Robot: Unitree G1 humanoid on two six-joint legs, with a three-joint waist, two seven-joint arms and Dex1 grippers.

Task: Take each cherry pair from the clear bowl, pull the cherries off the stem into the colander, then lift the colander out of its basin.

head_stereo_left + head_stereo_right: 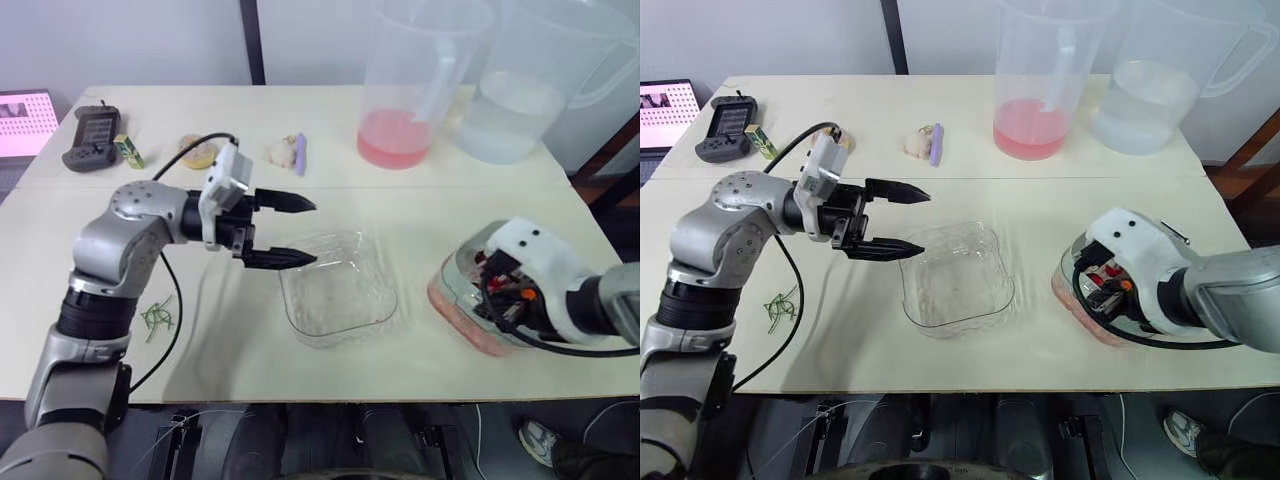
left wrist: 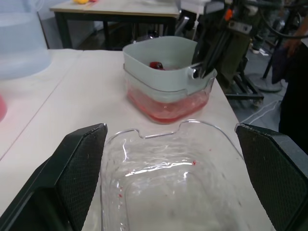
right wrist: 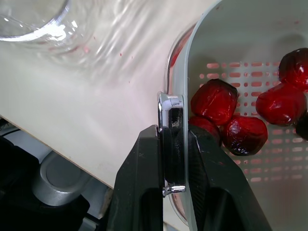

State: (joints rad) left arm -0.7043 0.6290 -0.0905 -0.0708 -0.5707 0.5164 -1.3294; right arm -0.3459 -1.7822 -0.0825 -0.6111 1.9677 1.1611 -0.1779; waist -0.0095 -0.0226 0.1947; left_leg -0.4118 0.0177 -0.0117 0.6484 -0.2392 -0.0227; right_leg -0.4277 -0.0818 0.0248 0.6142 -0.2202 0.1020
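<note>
The clear bowl [image 1: 340, 290] sits mid-table and holds only faint red smears. My left gripper [image 1: 312, 230] hovers open just beyond the bowl's left rim, its fingers pointing across the bowl. At the right, the grey colander [image 2: 159, 55] is being lifted out of its basin [image 1: 455, 320], which holds pinkish liquid. Several dark red cherries [image 3: 214, 101] lie on the colander's slotted floor. My right gripper [image 3: 173, 132] is shut on the colander's rim, clamping a shiny metal piece [image 3: 169, 103] on the wall nearest the bowl.
Two tall pitchers stand at the back right, one with pink liquid [image 1: 410, 90] and one with water [image 1: 520, 100]. Green stems [image 1: 158, 318] lie at the left front. A handheld device [image 1: 92, 138], a small green box [image 1: 129, 150] and food scraps [image 1: 290, 152] lie far left.
</note>
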